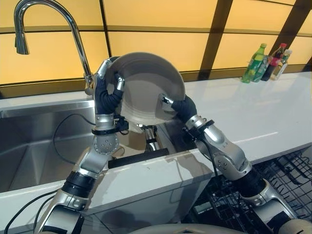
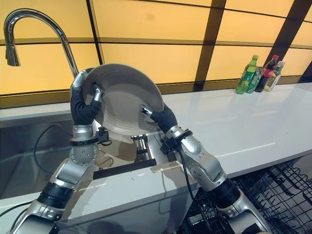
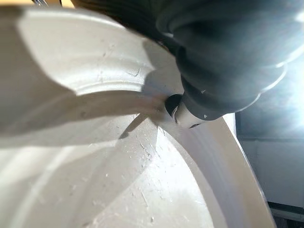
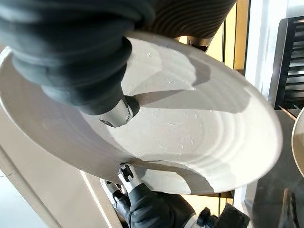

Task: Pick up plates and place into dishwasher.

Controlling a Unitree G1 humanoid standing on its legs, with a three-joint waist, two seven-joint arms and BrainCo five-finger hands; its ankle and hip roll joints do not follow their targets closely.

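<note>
While both hands lift it, the plate (image 1: 146, 87) stands tilted above the sink (image 1: 34, 146) | left hand (image 1: 108, 95) and right hand (image 1: 183, 108) fingers curled on opposite rims | step: handing plate from left hand to right hand | next: swing right of sink, lower into dishwasher rack (image 1: 287, 175).
</note>
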